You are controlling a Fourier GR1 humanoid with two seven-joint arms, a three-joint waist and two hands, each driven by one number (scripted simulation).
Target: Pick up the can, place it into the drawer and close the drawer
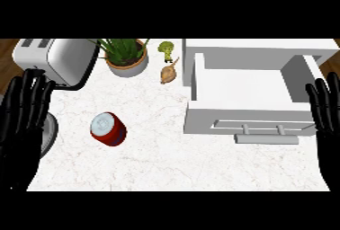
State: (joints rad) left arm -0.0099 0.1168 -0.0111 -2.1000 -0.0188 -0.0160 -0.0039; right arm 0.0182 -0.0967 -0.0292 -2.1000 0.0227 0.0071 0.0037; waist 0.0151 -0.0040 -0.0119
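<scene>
A red can with a silver lid stands on the white marble counter, left of centre. To its right a white drawer is pulled open, its inside bare, with a grey bar handle on the front. My left hand rests open at the left edge, fingers up, well apart from the can. At the right edge my right hand rests open, fingers up, beside the drawer's front right corner. Neither hand holds anything.
A white toaster stands at the back left. A potted green plant is behind the can. A broccoli piece and a tan vegetable lie between the plant and the drawer. The counter's front edge runs below the hands.
</scene>
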